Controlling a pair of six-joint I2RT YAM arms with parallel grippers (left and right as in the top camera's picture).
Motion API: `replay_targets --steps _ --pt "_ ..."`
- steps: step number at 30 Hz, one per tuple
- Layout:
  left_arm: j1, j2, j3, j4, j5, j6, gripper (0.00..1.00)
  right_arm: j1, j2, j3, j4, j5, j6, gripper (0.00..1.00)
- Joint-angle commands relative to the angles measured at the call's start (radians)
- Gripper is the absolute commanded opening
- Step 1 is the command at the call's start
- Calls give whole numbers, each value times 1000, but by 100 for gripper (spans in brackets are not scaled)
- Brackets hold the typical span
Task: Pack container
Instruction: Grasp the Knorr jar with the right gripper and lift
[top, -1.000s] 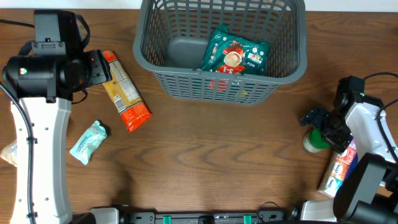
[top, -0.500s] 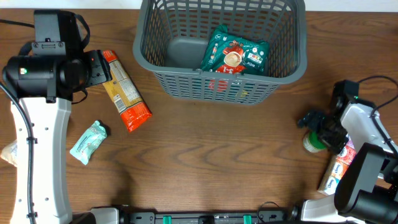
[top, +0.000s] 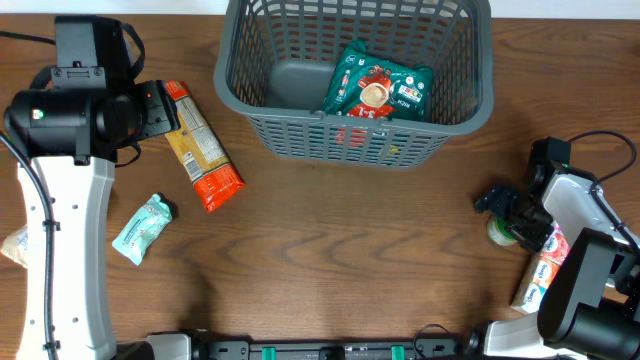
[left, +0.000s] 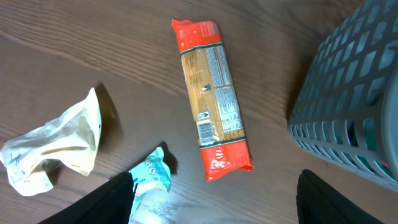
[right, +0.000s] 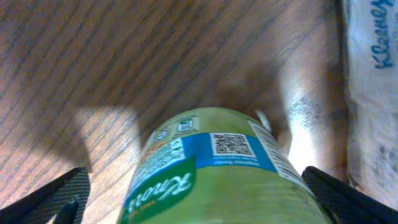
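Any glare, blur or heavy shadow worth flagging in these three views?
Right wrist: bright glare on the table beside the green jar, which sits very close to the lens, and a shadow to its left. Left wrist: sharp, pasta packet evenly lit. Overhead: even light, soft shadows only.

We're at a robotics lab bench here, not a kitchen. It's a wood-grain desk (top: 330, 260) with a white robot arm (top: 60, 250) standing at its near left corner and a second arm (top: 585, 280) at the near right corner. A black mounting rail (top: 330, 351) runs along the near edge, and a loose black cable (top: 605, 135) loops by the right edge. Grocery packets (top: 203, 145) and a grey basket (top: 483, 70) sit out like test props.
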Motion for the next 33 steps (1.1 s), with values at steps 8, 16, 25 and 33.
replay_targets --steps 8,16,25,33 --pt "3 -14 9 -2 -5 -16 69 8 11 -27 -1 22 16 63" --pt "3 -14 9 -2 -5 -16 70 8 11 -27 -1 21 16 49" --pt "3 -14 9 -3 -5 -16 70 8 9 -10 -1 14 15 1" --pt "3 -14 9 -2 -5 -16 70 9 -53 253 -153 14 -44 1"
